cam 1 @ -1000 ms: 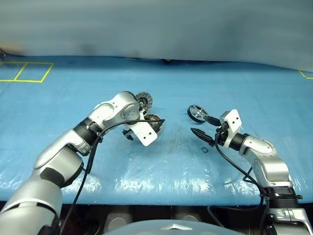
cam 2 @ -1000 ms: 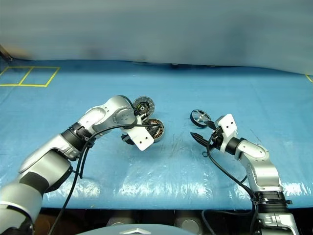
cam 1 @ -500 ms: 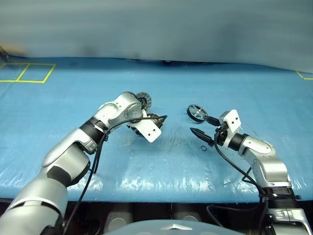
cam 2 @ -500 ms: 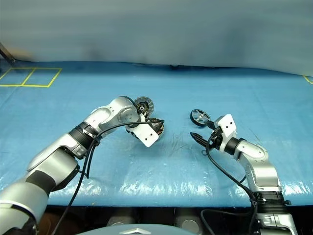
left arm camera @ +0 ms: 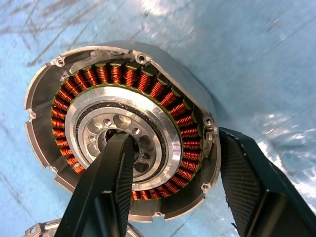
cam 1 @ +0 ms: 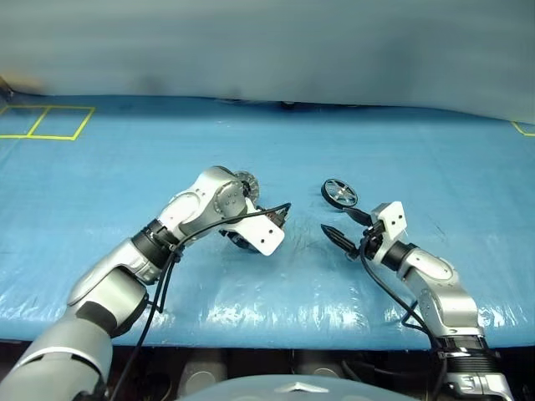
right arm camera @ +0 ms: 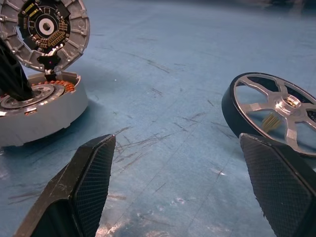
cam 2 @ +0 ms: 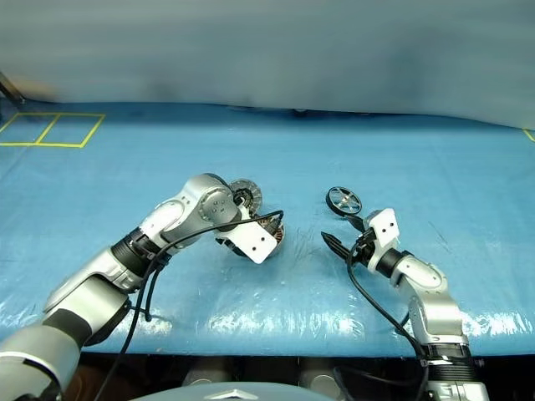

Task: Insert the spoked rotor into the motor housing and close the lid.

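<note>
Evidently the left gripper (left arm camera: 173, 197) is there to steady the round silver motor housing with its ring of copper-brown windings (left arm camera: 123, 128) on the blue tabletop (cam 1: 276, 301): pointing steeply down, it has one black finger in the hollow of the silver centre and the other outside the wall, so it grips the housing across its rim. That probably keeps the cup from sliding when the rotor goes in. The round silver-grey lid with radial segments around a dark centre (right arm camera: 47, 29) stands tilted up behind the housing, leaving the windings uncovered.

The right gripper (right arm camera: 180, 177) lies low and nearly level with its fingers spread wide and nothing between them. The small black ring-shaped spoked rotor with silver spokes and hub (right arm camera: 276, 111) leans on edge just beyond one finger, apart from the housing, so the pickup looks not yet made.

From the head views the left wrist covers most of the housing; the left wrist view gives the finger placement. The right wrist view shows the lid's inner face and the rotor's tilt. A tiny black O-ring (cam 1: 349, 255) showed beside the right gripper in the earlier head views.
</note>
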You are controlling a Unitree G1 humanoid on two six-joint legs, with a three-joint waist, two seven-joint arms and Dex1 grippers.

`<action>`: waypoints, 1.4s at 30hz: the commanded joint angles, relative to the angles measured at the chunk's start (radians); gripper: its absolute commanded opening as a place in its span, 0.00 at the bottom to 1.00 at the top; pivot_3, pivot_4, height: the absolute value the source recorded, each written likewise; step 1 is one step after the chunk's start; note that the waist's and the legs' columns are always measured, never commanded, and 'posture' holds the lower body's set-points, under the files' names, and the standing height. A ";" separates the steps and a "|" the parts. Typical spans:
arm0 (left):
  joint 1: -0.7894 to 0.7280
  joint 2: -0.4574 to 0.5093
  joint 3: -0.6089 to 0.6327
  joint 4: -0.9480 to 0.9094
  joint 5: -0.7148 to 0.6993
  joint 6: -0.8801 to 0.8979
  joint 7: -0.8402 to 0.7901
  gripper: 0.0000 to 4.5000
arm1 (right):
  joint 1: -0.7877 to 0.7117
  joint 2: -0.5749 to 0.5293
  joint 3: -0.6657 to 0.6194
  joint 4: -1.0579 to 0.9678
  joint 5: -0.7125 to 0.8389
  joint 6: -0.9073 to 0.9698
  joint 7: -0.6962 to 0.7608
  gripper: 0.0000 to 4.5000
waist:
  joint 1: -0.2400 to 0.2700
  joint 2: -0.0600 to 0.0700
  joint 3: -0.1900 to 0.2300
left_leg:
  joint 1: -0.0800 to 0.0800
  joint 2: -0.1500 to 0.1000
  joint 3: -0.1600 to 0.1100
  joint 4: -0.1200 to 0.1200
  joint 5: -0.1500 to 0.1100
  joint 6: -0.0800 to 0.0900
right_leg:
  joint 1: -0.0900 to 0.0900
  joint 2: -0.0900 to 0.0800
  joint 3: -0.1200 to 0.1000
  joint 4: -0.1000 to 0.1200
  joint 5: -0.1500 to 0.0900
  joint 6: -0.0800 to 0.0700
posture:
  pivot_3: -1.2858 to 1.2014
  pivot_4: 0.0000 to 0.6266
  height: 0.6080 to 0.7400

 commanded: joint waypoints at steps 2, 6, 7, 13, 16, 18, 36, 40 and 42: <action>-0.025 -0.018 -0.006 -0.065 -0.026 -0.030 -0.003 0.50 | 0.007 0.005 -0.018 -0.023 0.008 -0.033 -0.010 0.94 | 0.000 0.000 0.000 | 0.000 0.000 0.000 0.000 0.000 0.000 | 0.000 0.000 0.000 0.000 0.000 0.000 | 0.52 0.24 1.00; -0.042 -0.016 -0.037 -0.051 -0.007 -0.113 0.022 0.50 | 0.013 0.000 -0.030 -0.026 0.010 -0.039 -0.017 0.94 | -0.001 0.000 0.000 | 0.000 0.000 0.000 0.000 0.000 0.000 | 0.000 0.000 0.000 0.000 0.000 0.000 | 0.52 0.24 1.00; -0.041 -0.014 -0.045 -0.047 -0.005 -0.138 0.027 0.50 | 0.015 -0.002 -0.033 -0.028 0.011 -0.040 -0.019 0.94 | -0.001 0.000 0.000 | 0.000 0.000 0.000 0.000 0.000 0.000 | 0.000 0.000 0.000 0.000 0.000 0.000 | 0.52 0.24 1.00; -0.034 0.016 -0.073 -0.050 0.038 -0.239 0.070 0.50 | 0.019 -0.005 -0.041 -0.032 0.012 -0.042 -0.025 0.94 | -0.001 0.000 0.000 | 0.000 0.000 0.000 0.000 0.000 0.000 | 0.000 0.000 0.000 0.000 0.000 0.000 | 0.52 0.24 1.00; -0.046 0.017 -0.079 -0.027 0.050 -0.308 0.109 0.57 | 0.016 0.000 -0.040 -0.031 0.010 -0.043 -0.027 0.94 | 0.000 0.000 0.001 | 0.000 0.000 0.000 0.000 0.000 0.000 | 0.000 0.000 0.000 0.000 0.000 0.000 | 0.52 0.24 1.00; -0.047 0.022 -0.074 -0.029 0.044 -0.319 0.106 0.70 | 0.012 0.005 -0.039 -0.027 0.012 -0.043 -0.027 0.94 | 0.000 0.000 0.001 | 0.000 0.000 0.000 0.000 0.000 0.000 | 0.000 0.000 0.000 0.000 0.000 0.000 | 0.52 0.24 1.00; 0.094 0.174 0.062 -0.326 -0.182 -0.239 0.047 0.92 | 0.006 0.017 -0.040 -0.002 0.020 -0.044 -0.018 0.94 | -0.001 0.000 0.001 | 0.001 0.000 0.000 0.000 0.000 0.000 | 0.000 0.000 0.000 0.000 0.000 0.000 | 0.52 0.24 1.00; 0.230 0.199 0.166 -0.404 -0.323 -0.072 0.066 0.92 | 0.070 -0.005 -0.046 -0.055 0.009 -0.029 -0.027 0.94 | 0.001 0.001 0.001 | 0.000 0.001 0.000 0.000 0.000 0.000 | 0.000 0.000 0.000 0.000 -0.001 -0.001 | 0.52 0.24 1.00; 0.316 0.204 0.235 -0.451 -0.432 0.038 0.076 0.92 | 0.109 -0.018 -0.043 -0.092 0.005 -0.019 -0.026 0.94 | 0.000 0.001 0.001 | 0.000 0.001 0.000 0.000 0.000 0.000 | 0.000 0.000 0.000 0.000 -0.001 -0.001 | 0.52 0.24 1.00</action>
